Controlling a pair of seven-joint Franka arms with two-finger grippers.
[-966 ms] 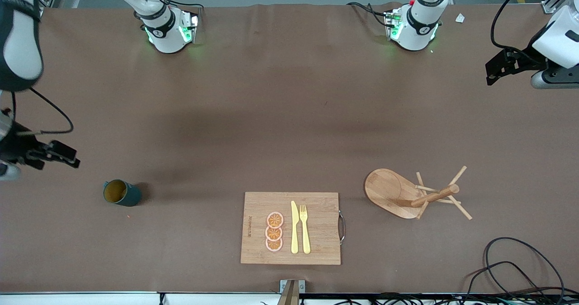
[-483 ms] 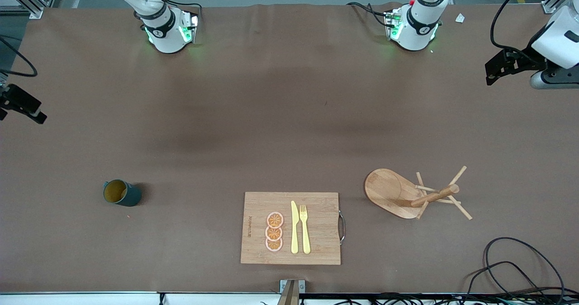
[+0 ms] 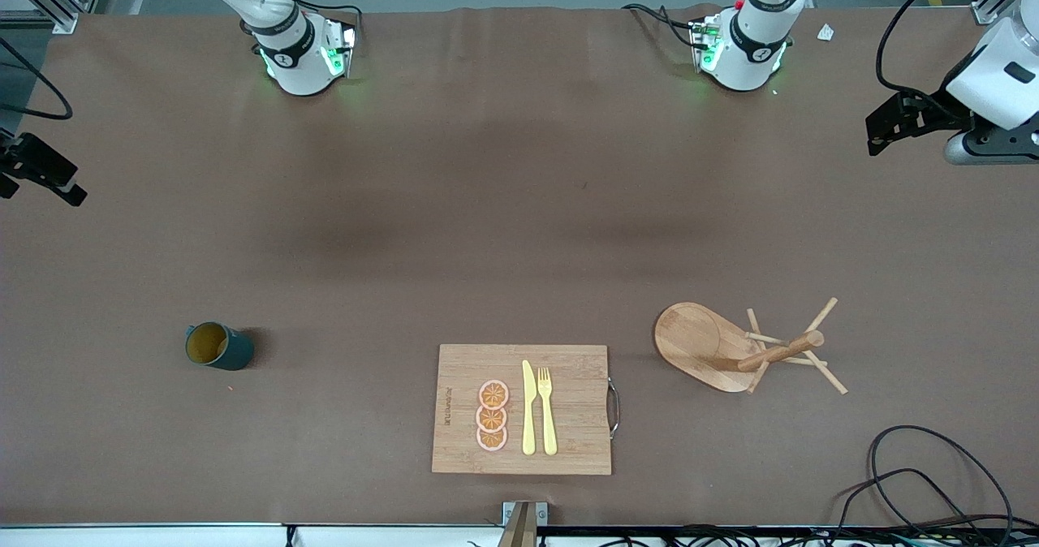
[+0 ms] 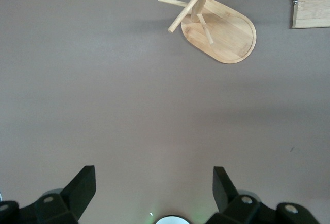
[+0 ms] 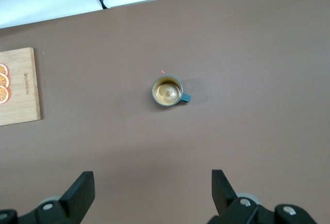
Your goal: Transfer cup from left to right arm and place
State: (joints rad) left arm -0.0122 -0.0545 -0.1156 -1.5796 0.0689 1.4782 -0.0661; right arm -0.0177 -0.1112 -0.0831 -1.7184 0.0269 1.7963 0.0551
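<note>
The cup [image 3: 217,346], a small dark teal mug with a tan inside, stands upright on the brown table toward the right arm's end. The right wrist view shows it from above [image 5: 167,91], its handle sticking out sideways. My right gripper [image 3: 49,182] is open and empty, high over the table's edge at the right arm's end, well apart from the cup. Its fingers [image 5: 80,190] frame bare table. My left gripper [image 3: 889,125] is open and empty, high over the left arm's end of the table. Its fingers [image 4: 82,185] also frame bare table.
A wooden cutting board [image 3: 568,405] with three orange slices [image 3: 492,415], a yellow knife [image 3: 528,407] and a fork [image 3: 547,409] lies near the front edge. A wooden mug tree [image 3: 730,348] lies toward the left arm's end and shows in the left wrist view [image 4: 216,23]. Cables [image 3: 917,474] lie at the front corner.
My right gripper has moved up and away from the cup, toward the table's edge at the right arm's end. My left gripper has shifted slightly. The cup has not moved.
</note>
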